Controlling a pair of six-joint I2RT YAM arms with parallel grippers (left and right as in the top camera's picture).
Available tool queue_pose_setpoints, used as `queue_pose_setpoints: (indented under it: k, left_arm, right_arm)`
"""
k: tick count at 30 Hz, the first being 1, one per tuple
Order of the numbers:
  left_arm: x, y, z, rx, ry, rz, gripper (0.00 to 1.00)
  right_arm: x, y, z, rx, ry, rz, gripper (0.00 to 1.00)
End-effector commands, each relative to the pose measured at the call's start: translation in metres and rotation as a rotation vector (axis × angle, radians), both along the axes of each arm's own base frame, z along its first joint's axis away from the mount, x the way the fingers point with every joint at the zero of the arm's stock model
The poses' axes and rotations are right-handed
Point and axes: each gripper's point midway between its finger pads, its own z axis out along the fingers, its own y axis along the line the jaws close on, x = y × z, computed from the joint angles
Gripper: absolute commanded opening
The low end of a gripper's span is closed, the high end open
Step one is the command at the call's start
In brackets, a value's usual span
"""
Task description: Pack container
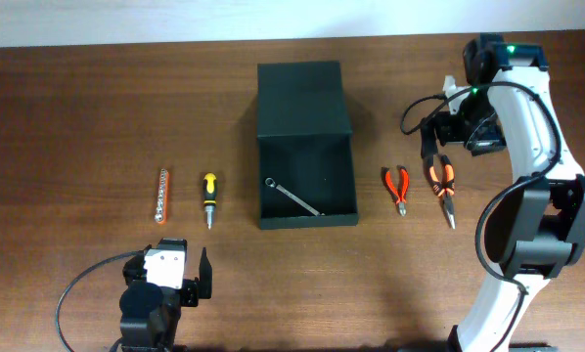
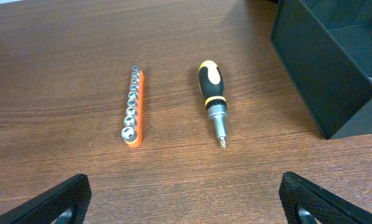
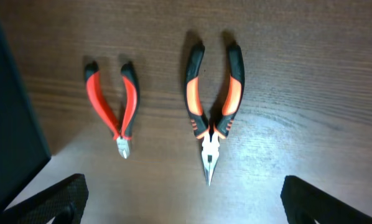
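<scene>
Container [image 1: 306, 147] stands open at centre of the overhead frame, lid flap toward the top, one wrench [image 1: 294, 196] inside; packing barely begun, I judge. Left tool [image 2: 187, 202] and right tool [image 3: 189, 202] both gape wide, empty. Right tool hangs over the pliers [image 3: 213, 118]. Next: descend, close across the handles. Only the overhead shows the wrench; the left wrist view gives screwdriver [image 2: 213, 99] and socket rail [image 2: 134, 106] close up.

Left gripper [image 2: 186, 203] held wide open, nothing gripped. Right gripper [image 3: 186, 204] pointed downward, likewise held wide open.
</scene>
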Motion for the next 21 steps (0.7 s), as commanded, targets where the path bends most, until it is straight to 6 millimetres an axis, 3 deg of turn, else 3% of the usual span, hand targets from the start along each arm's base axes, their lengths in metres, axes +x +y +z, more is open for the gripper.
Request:
queue_pose_setpoints:
  k: [1,5,9,17,21]
  left_arm:
    - [0.001,0.002,0.009,-0.002,-0.022,0.013,0.99]
    - [0.001,0.002,0.009,-0.002,-0.022,0.013,0.99]
    - [0.001,0.002,0.009,-0.002,-0.022,0.013,0.99]
    - [0.001,0.002,0.009,-0.002,-0.022,0.013,0.99]
    - [0.001,0.002,0.009,-0.002,-0.022,0.013,0.99]
  right_arm:
    - [-0.009,-0.003,-0.014,-0.033,0.03,-0.017,0.99]
    - [-0.011,-0.005,-0.028,-0.032,0.031,0.025,0.99]
    - [-0.009,-0.013,-0.03,-0.043,0.023,0.069,0.99]
    - [-0.011,-0.071,-0.032,-0.074,0.004,-0.15,0.99]
    - [-0.014,-0.08,-0.033,-0.031,0.003,-0.13,0.99]
